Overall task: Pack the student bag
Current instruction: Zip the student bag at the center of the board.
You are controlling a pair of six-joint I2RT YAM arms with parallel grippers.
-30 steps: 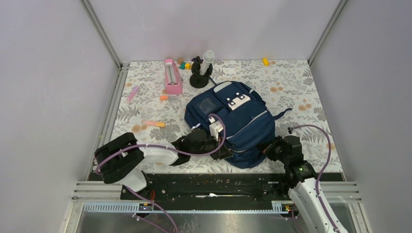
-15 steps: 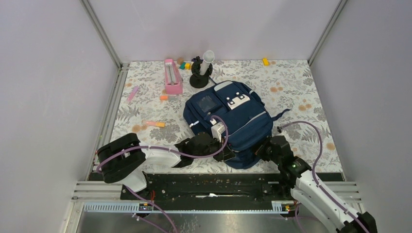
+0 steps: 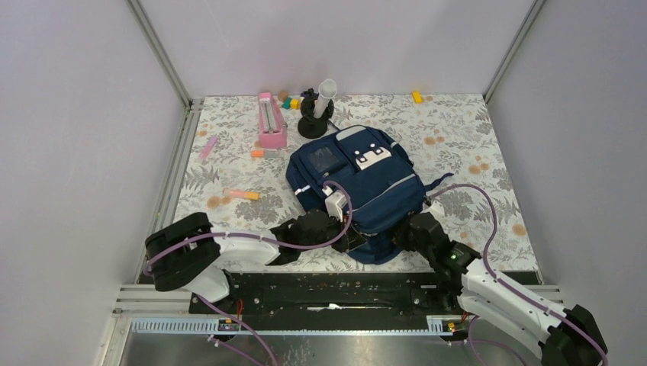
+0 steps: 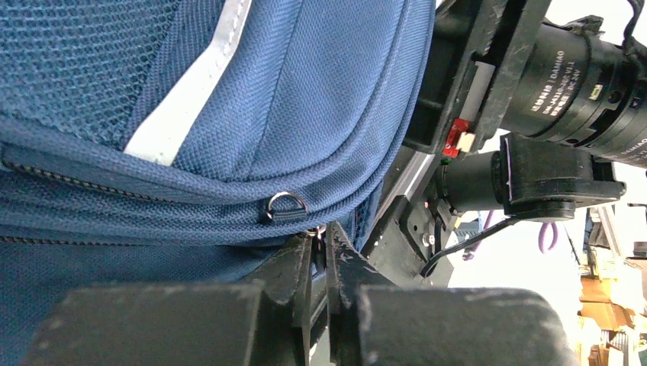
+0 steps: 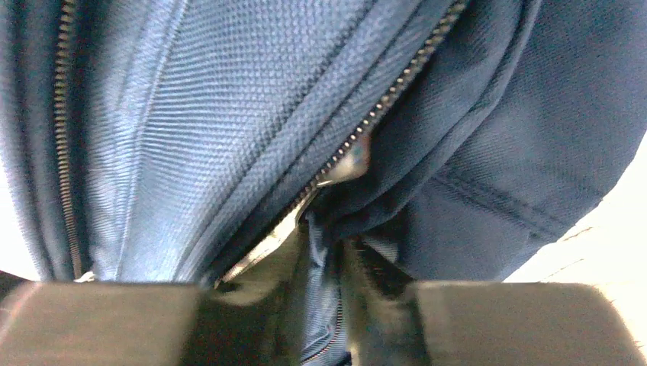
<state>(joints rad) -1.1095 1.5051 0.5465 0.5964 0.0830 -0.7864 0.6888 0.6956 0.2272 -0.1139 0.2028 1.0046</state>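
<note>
Top: navy blue fabric backpack (image 3: pixel 366 179) lies flat on the floral-patterned table (image 3: pixel 465 137). Left gripper (image 3: pixel 347 238) and right gripper (image 3: pixel 403 229) are both at its near edge.
Left wrist: fingers (image 4: pixel 294 271) pinched together on small metal zipper tab (image 4: pixel 314 231).
Right wrist: fingers (image 5: pixel 263 278) slightly apart, backpack fabric fold between them; can't tell if it's clamped.

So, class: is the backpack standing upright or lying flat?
Lying flat: the backpack rests on the table, its white front patches facing up.

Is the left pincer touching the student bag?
Touching. The left wrist view shows the left pincer closed on the zipper pull of the student bag.
</note>
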